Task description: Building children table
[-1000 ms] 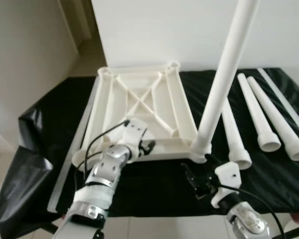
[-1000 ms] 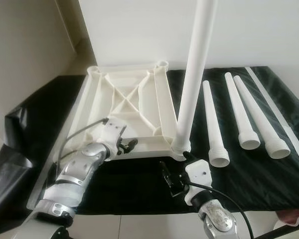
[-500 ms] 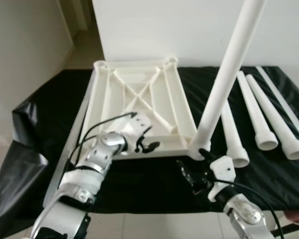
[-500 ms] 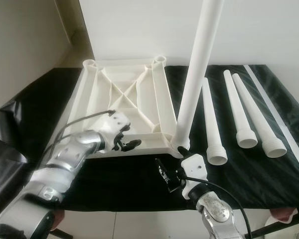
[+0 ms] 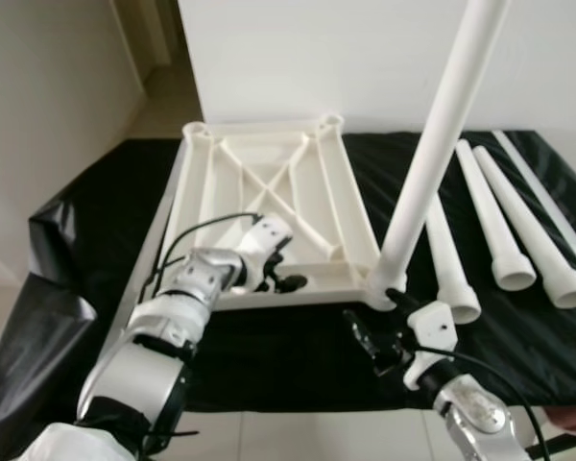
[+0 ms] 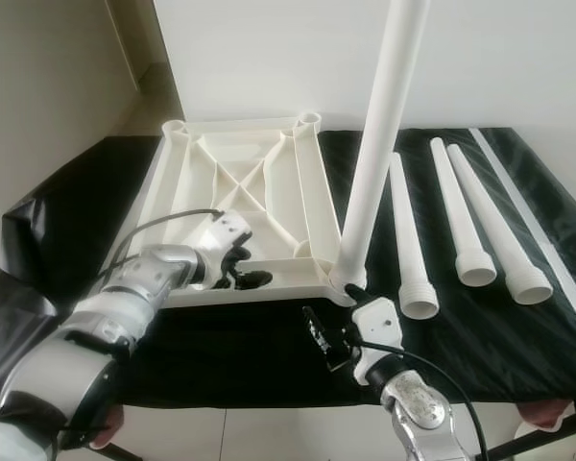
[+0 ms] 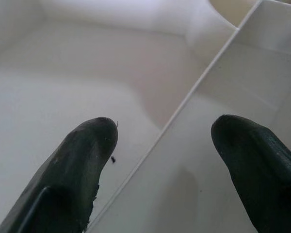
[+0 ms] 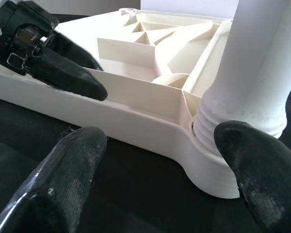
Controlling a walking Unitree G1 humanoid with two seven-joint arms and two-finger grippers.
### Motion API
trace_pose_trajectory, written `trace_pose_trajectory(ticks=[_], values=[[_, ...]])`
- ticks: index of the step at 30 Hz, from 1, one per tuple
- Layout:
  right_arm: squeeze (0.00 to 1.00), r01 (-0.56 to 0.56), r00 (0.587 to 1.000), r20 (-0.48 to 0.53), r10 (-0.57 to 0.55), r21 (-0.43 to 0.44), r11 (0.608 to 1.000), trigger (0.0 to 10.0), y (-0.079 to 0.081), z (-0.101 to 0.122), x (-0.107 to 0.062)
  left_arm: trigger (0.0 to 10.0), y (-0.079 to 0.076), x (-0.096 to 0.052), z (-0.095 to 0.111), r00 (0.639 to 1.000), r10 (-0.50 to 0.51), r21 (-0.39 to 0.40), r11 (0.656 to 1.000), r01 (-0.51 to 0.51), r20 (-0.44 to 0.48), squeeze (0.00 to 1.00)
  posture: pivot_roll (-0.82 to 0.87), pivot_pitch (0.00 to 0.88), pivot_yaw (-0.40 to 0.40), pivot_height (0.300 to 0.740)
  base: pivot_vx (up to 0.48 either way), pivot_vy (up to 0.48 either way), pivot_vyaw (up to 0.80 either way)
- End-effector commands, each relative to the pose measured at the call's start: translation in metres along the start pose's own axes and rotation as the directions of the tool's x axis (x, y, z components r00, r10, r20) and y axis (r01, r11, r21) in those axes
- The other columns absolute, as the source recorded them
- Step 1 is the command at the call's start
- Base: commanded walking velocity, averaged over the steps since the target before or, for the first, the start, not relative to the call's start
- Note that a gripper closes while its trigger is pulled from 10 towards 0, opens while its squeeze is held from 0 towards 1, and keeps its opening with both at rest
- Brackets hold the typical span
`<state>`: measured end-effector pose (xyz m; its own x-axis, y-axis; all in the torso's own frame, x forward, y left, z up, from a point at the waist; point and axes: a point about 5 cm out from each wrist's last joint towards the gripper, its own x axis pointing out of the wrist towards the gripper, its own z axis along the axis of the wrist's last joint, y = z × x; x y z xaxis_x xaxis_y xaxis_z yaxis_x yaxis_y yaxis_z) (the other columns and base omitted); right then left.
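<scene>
The upturned tabletop (image 5: 269,206) lies on the bench (image 5: 96,211), one leg (image 5: 432,163) upright in its near right corner. Right pincer (image 5: 374,338), wide and empty, is nearest; left pincer (image 5: 278,274), also wide, probably straddles a rib.

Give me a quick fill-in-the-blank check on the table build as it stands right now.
1. The table top lies upside down on a ____ sheet.
2. ____ loose legs lie on the robot's right.
3. One leg stands ____ in the corner socket.
4. The left gripper has its jaws ____.

Missing: black; three; upright; open
</scene>
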<state>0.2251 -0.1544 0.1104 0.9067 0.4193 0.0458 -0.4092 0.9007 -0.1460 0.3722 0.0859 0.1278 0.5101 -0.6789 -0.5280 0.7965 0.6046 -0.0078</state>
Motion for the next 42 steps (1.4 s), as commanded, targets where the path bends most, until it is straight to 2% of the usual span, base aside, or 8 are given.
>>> trace_pose_trajectory(ticks=[1,6,10,12,22,29,36,42], values=[[0.00,0.016,1.000,-0.007,-0.016,0.003,1.000,10.0,-0.002,-0.002,-0.001,10.0,0.008,-0.002,-0.028,0.989,0.106,-0.091,0.989,-0.115,-0.107,0.00,-0.06,0.000,0.065,0.740,0.000,0.000,0.00],[0.00,0.020,1.000,-0.007,-0.020,0.002,1.000,10.0,-0.002,-0.002,-0.002,10.0,0.016,-0.008,-0.043,0.968,0.173,-0.130,0.972,-0.198,-0.180,0.00,-0.07,0.000,0.075,0.740,0.000,0.000,0.00],[0.00,0.034,0.999,-0.007,-0.034,0.000,0.999,10.0,-0.002,-0.002,-0.005,10.0,0.020,-0.010,-0.047,0.961,0.231,-0.246,0.933,-0.263,-0.150,0.00,-0.07,0.004,0.090,0.740,0.000,0.000,0.00],[0.00,0.037,0.999,-0.007,-0.037,0.000,0.999,10.0,-0.001,-0.002,-0.005,10.0,0.018,-0.009,-0.050,0.961,0.231,-0.246,0.933,-0.262,-0.150,0.00,-0.07,0.006,0.092,0.740,0.000,0.000,0.00],[0.00,0.040,0.999,-0.009,-0.040,0.013,0.999,10.0,0.003,-0.003,-0.007,10.0,-0.006,0.003,-0.080,0.962,0.173,-0.318,0.919,-0.234,-0.209,0.00,-0.06,0.021,0.090,0.740,0.000,0.000,0.00],[0.00,0.034,0.999,-0.014,-0.033,0.016,0.999,10.0,0.004,-0.004,-0.007,10.0,-0.015,0.001,-0.100,0.948,0.204,-0.407,0.866,-0.292,-0.246,0.00,-0.05,0.031,0.083,0.740,0.000,0.000,0.00],[0.00,0.026,1.000,-0.015,-0.026,0.019,0.999,10.0,0.006,-0.004,-0.006,10.0,-0.005,-0.011,-0.086,0.919,0.346,-0.440,0.806,-0.395,-0.191,0.00,-0.04,0.030,0.077,0.740,0.000,0.000,0.00],[0.00,0.029,1.000,-0.012,-0.028,0.017,0.999,10.0,0.005,-0.004,-0.005,10.0,-0.014,-0.017,-0.078,0.889,0.429,-0.394,0.798,-0.456,-0.159,0.00,-0.04,0.024,0.083,0.740,0.000,0.000,0.00]])
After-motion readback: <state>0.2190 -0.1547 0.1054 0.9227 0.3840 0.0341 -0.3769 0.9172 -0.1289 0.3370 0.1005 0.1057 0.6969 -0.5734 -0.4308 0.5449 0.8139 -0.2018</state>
